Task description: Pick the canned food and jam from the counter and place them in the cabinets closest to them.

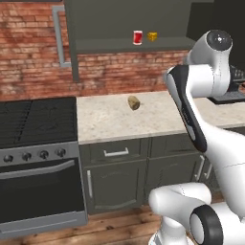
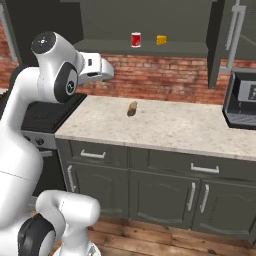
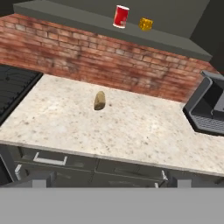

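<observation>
The canned food [image 1: 138,37] [image 2: 135,39] [image 3: 121,16], a small red can with a white band, stands upright on the shelf of the open dark grey cabinet [image 1: 119,45] [image 2: 150,48] above the counter [image 1: 110,122] [image 2: 165,127] [image 3: 131,127]. The jam is out of view. My gripper [image 2: 106,70] [image 3: 111,181] hangs in front of the counter, near its middle, well back from the shelf and below it. Its fingertips [image 3: 43,178] stand wide apart with nothing between them, so it is open.
A yellow wedge [image 1: 152,36] [image 3: 146,24] sits just right of the can on the shelf. A brown potato-like lump [image 1: 134,102] [image 2: 132,108] [image 3: 99,100] lies mid-counter. A black stove [image 1: 33,119] is at the left, a dark appliance [image 2: 242,100] at the right. Cabinet doors [image 2: 227,35] stand open.
</observation>
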